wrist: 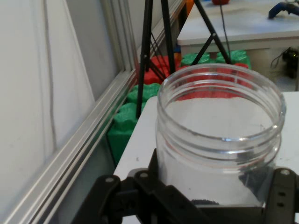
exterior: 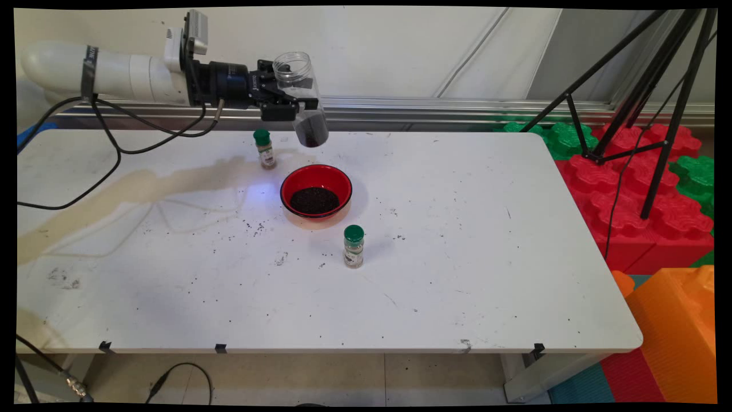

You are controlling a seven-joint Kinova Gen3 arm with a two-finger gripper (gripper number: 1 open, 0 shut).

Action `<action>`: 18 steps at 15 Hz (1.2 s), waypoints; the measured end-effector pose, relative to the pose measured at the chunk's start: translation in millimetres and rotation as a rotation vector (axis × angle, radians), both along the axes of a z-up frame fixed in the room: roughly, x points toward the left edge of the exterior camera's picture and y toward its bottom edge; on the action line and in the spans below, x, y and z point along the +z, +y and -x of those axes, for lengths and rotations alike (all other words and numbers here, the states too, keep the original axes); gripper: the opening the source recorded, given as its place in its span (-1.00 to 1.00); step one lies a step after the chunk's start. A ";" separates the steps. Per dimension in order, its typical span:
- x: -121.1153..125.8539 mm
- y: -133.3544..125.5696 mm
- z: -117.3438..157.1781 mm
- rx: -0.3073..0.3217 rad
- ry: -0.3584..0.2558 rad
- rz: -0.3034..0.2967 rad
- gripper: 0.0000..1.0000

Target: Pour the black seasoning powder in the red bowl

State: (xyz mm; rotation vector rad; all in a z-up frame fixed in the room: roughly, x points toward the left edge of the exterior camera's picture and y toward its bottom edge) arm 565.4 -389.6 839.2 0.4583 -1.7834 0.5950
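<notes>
A: What's the biggest thing here?

B: The white table. It is scuffed, with a long tan shadow toward its left side and dark specks scattered over the middle. Beyond its right end lie red, green and orange foam blocks, and a black tripod stands on them.

A: And the arm?

B: It reaches in level from the upper left, black cables hanging under it. Its gripper is raised above the table's far edge, jaws clamped on a clear plastic jar.

A: How does the jar sit?

B: Mouth up, no lid, leaning a little, with dark grains settled in its bottom. In the hand view the jar fills the frame between the black fingers, its threaded rim open at the top.

A: What's under it?

B: A red bowl sits on the table, nearer the camera than the jar, holding a mound of the same dark grains.

A: Anything smaller?

B: Two spice bottles with green caps, both upright. One spice bottle stands left of the jar near the far edge; the other spice bottle stands just in front of the bowl, to its right, apart from it.
</notes>
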 end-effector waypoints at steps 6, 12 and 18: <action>-9.0 -16.0 -5.7 0.007 -0.077 0.056 -1.00; -18.6 -24.4 -3.6 -0.030 -0.170 0.151 -1.00; -26.8 -26.2 -0.8 -0.075 -0.278 0.267 -1.00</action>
